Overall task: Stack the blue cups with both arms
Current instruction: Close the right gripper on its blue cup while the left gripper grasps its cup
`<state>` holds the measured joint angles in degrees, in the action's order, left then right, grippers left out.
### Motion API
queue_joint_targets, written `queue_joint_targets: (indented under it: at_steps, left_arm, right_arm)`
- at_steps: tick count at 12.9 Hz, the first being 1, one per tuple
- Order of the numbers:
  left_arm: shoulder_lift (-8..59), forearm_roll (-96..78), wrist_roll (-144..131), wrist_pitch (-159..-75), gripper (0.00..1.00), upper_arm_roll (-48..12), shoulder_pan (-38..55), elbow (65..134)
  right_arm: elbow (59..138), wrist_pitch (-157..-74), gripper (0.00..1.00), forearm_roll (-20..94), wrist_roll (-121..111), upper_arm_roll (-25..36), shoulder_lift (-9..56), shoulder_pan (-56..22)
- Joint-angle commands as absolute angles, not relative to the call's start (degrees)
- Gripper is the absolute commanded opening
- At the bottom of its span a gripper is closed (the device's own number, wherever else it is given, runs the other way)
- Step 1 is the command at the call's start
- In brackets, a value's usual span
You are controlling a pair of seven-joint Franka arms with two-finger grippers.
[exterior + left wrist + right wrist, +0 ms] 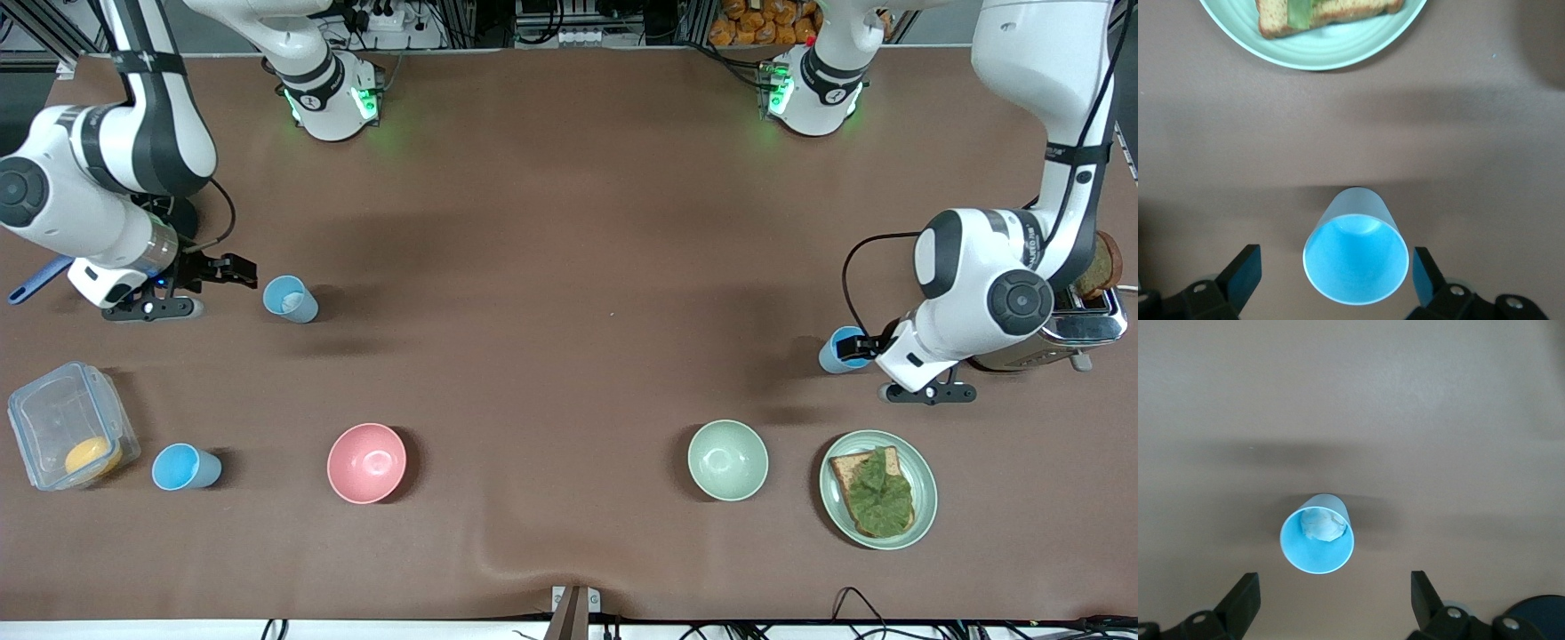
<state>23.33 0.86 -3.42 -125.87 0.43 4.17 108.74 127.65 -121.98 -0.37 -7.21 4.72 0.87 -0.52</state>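
**Both grippers spread wide, a blue cup in front of each**

Lowest in the front view sits the round pale green plate [925, 498] carrying toast topped with a green leaf [876, 492], at lower right. Along the same band: a pale green ceramic bowl [727, 460], a pink ceramic bowl [366, 462], and a light-blue plastic cup [184, 467] at lower left, just beside a clear lidded plastic box [53, 418] holding something orange.

Up at mid-left, the right gripper [233, 269] has its fingers fully apart and holds nothing; the second light-blue cup [289, 299], something whitish inside it, stands close in front of the fingers, not yet between them. At mid-right, the left gripper [867, 347] is equally wide open and empty-handed, its fingers [1241, 277] still above the third light-blue cup [838, 349], apart from its wall. A chrome toaster [1080, 324] stands at the right edge.
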Motion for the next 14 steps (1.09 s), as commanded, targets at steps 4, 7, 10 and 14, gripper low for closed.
queue_joint_targets:
  at_steps: [4, 7, 10, 14]
  left_arm:
    - [24.87, 0.26, -2.64, -126.12, 0.92, 0.26, 3.52, 109.5]
    - [24.96, 0.35, -2.2, -126.12, 0.82, 0.26, 2.2, 110.39]
    - [25.75, 0.35, -2.28, -126.12, 0.37, 0.18, 2.2, 110.39]
    - [26.72, 0.26, -2.29, -126.12, 0.0, 0.18, 2.37, 109.51]
  right_arm:
    - [136.39, -133.56, 1.0, -2.02, -7.12, 4.04, 1.66, 2.63]
    - [139.04, -137.28, 1.0, -2.11, -7.29, 4.04, 2.98, 2.99]
    - [139.92, -140.18, 1.0, -2.02, -7.21, 4.04, 5.18, 3.08]
    - [139.83, -142.47, 1.0, -2.02, -7.12, 3.96, 7.55, 3.87]
